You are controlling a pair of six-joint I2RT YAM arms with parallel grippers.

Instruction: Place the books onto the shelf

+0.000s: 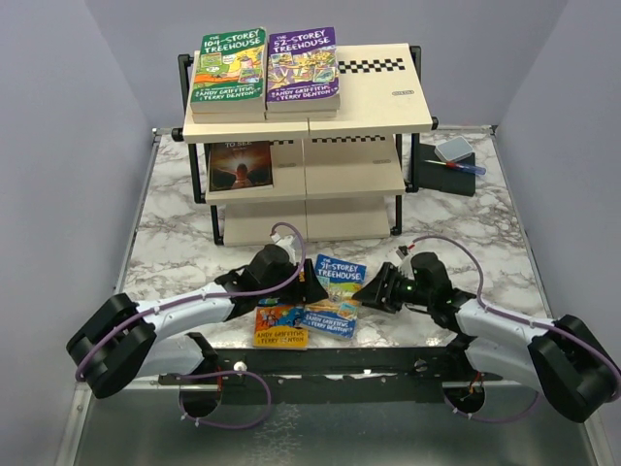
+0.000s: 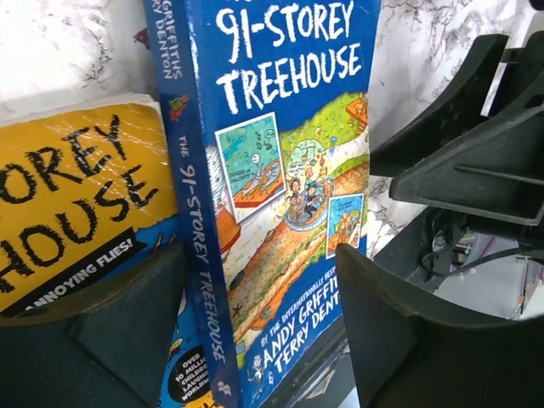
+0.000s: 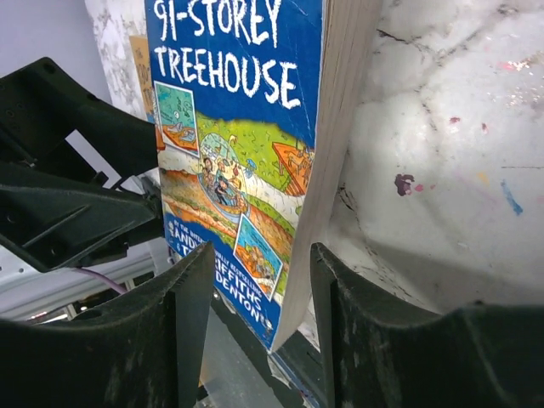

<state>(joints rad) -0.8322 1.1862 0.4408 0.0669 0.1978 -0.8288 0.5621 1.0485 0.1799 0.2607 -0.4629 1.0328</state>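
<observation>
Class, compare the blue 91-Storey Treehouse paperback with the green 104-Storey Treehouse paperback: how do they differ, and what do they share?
Place: the blue 91-Storey Treehouse paperback is down at the marble table before the cream shelf; the green 104-Storey Treehouse paperback lies flat on its top board. Handling: the blue one sits between the left end effector and right end effector; the green one has neither near. Shared: Treehouse series, same authors.

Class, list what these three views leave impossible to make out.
- Yellow book title: left wrist view, cut off by the frame edge and the blue book.
- Dark book title: top view, partly hidden under the top board of the shelf.
- Items on the small box: top view, too small.
</observation>
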